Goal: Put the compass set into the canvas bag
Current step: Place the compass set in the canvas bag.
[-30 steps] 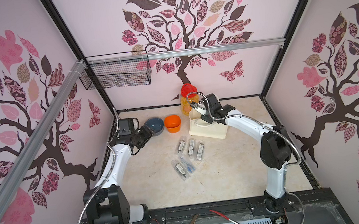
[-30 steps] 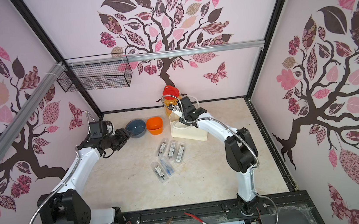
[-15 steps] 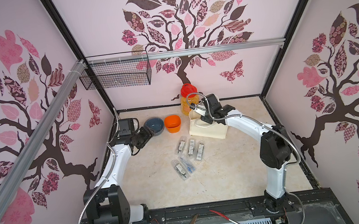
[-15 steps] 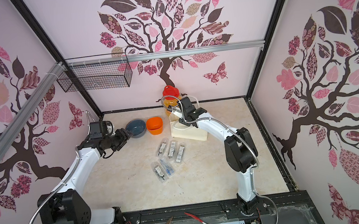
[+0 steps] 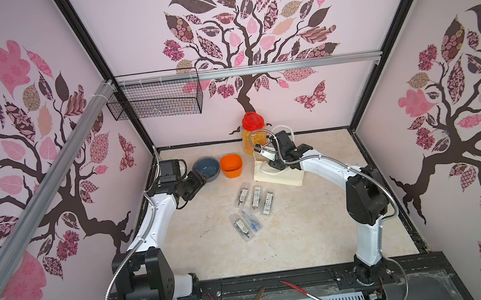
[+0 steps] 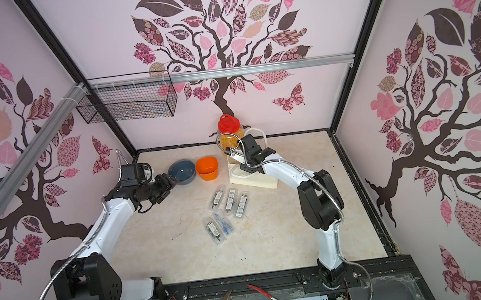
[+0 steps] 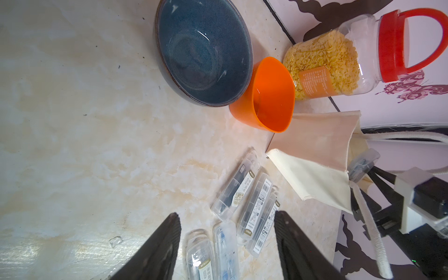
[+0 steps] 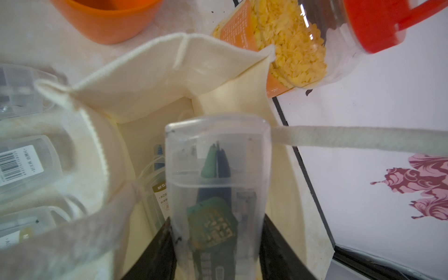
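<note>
The canvas bag (image 5: 280,178) (image 8: 157,80) is a cream fabric tote standing open at the back of the table, right of the orange cup. My right gripper (image 8: 217,219) (image 5: 267,154) hangs over its mouth, shut on a clear plastic compass set (image 8: 218,169) that points down into the bag. Another compass set (image 8: 157,191) lies inside the bag. Several more compass sets (image 5: 253,207) (image 7: 242,191) lie on the table in front of it. At the left, near the blue bowl, my left gripper (image 7: 226,214) (image 5: 198,181) stands open and holds nothing.
A blue bowl (image 5: 206,168) and an orange square cup (image 5: 231,164) stand left of the bag. A red-lidded jar (image 5: 253,131) of yellow flakes is right behind it by the back wall. A wire basket (image 5: 154,97) hangs high on the back left.
</note>
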You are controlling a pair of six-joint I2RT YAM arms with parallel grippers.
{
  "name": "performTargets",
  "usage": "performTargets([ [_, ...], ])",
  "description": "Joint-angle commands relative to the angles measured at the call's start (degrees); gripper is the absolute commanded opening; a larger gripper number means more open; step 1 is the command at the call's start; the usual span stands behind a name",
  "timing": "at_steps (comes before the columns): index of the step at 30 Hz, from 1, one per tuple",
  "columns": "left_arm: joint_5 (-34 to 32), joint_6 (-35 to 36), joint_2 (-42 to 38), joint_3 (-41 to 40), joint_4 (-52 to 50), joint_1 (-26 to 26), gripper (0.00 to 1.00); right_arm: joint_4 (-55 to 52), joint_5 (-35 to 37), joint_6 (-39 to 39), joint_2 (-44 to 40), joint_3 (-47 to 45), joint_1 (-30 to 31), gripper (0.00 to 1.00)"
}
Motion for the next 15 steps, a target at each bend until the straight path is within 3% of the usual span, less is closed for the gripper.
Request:
performTargets([
  [1,0.40,0.91,-1.17,-1.46,-0.21,0.06,0.66,1.76,0.27,0.14,1.60,0.61,0.26,0.56],
  [7,0.58,0.83,-1.00,-1.48,-0.17,0.08,0.66,2.84,0.88,-0.17,0.14,1.23,0.21,0.72],
  [15,0.69,0.92,-1.14,-1.61,-0.03,0.06,0.65,4.03,3.52,0.45,-3.05,3.78,0.23,0.74],
])
